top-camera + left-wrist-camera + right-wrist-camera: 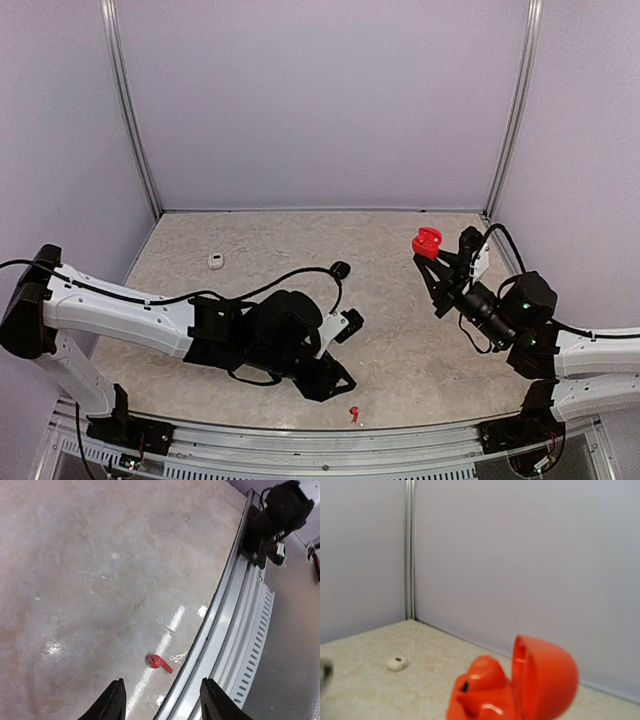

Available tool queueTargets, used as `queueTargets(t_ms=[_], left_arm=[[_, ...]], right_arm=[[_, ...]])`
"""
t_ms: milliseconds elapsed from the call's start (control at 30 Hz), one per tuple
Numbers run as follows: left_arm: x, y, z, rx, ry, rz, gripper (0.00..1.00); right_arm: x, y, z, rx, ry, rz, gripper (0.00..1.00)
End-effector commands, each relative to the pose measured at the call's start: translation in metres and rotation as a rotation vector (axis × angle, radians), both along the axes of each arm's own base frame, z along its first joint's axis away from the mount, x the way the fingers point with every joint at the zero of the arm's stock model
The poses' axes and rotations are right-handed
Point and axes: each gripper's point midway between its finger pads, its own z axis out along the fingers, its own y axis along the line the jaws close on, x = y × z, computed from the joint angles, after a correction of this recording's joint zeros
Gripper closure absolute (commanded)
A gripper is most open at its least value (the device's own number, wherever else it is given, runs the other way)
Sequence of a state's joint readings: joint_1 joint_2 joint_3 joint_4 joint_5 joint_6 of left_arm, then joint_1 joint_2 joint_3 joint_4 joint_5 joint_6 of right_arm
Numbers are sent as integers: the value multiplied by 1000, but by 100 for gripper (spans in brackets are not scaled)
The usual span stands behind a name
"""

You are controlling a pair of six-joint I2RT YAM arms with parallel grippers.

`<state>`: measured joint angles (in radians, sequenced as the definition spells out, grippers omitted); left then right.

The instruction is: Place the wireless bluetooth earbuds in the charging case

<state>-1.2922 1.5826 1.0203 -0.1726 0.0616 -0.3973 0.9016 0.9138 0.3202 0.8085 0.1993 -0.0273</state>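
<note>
A single red earbud [353,412] lies on the table close to the front rail; in the left wrist view this earbud [159,662] sits just ahead of my left gripper [162,706]. That gripper [345,384] is open, its black fingertips [114,700] apart with nothing between them. At the right, my right gripper [436,262] holds the red charging case [428,243] above the table. The case [485,690] stands open, its lid [545,680] hinged up to the right. The right fingers do not show in their own view.
A small white case [217,261] lies at the back left, also visible in the right wrist view [397,663]. A small black rounded item [340,268] sits by the left arm's cable loop. The metal front rail [235,630] runs just beyond the earbud. Lavender walls enclose the table.
</note>
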Motion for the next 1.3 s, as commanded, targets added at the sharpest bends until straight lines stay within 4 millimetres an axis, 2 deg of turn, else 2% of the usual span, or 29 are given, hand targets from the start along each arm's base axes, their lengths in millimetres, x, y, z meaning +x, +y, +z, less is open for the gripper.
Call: queueTargets(t_ms=[0, 33, 133, 367, 633, 833, 1000, 1167, 1267], left_arm=[[-37, 1, -51, 200, 111, -73, 48], [-40, -1, -63, 230, 125, -77, 48], [-41, -8, -77, 267, 139, -75, 48], [-43, -21, -96, 328, 138, -86, 48], [-36, -25, -109, 407, 93, -87, 48], [-23, -6, -129, 552, 13, -49, 49], [-3, 16, -135, 629, -34, -2, 50], [28, 37, -125, 645, -66, 66, 53], [35, 35, -114, 613, -67, 54, 54]], right_arm=[[0, -9, -15, -25, 52, -16, 100], [0, -10, -15, -25, 52, -15, 100], [-1, -12, -15, -4, 68, -15, 100], [-3, -16, -14, 5, 66, -19, 100], [-3, -16, -13, 4, 61, -20, 100], [-3, -19, -11, 7, 57, -31, 100], [-4, -21, -10, 3, 52, -36, 100], [-3, -20, -11, 0, 52, -36, 100], [-4, -20, -10, 2, 52, -35, 100]])
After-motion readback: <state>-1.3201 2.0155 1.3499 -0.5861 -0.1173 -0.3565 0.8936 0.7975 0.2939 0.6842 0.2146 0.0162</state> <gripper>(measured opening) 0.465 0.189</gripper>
